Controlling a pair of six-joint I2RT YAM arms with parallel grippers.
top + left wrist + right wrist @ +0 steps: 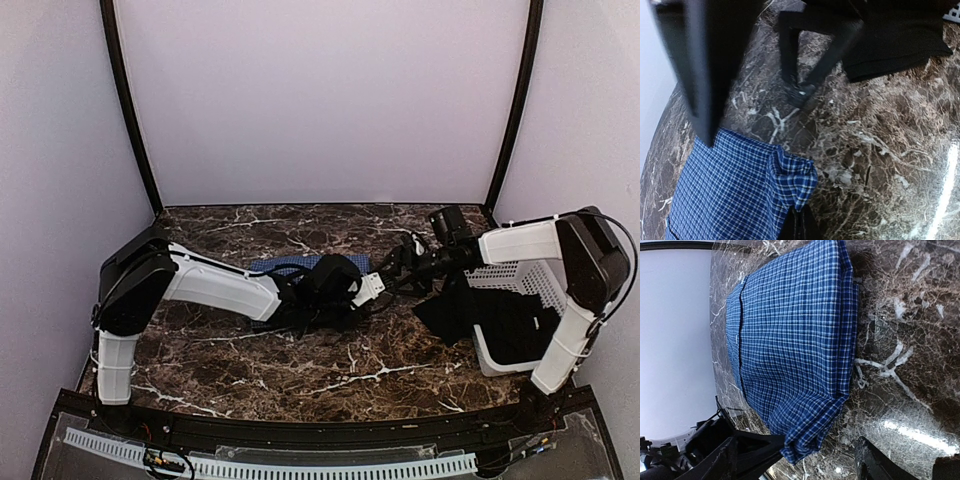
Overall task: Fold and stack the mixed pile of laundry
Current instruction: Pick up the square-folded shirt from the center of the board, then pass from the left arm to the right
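Robot test cell, a lab-type setup rather than a living space. Plain white backdrop [320, 100] closes off three sides, framed by curved black poles [130, 110]. Dark marble-pattern tabletop [300, 375] serves as the work surface. Left arm [215, 285] and right arm [520, 243] are mounted at its near edge. Slotted white cable duct [270, 465] with loose wiring runs along the front.

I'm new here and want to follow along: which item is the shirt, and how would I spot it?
Start at the dark marble table, then look to its middle, under the left arm. The folded shirt lies flat there; its blue-and-white small checks set it apart from the plain black garment at the white basket on the right.
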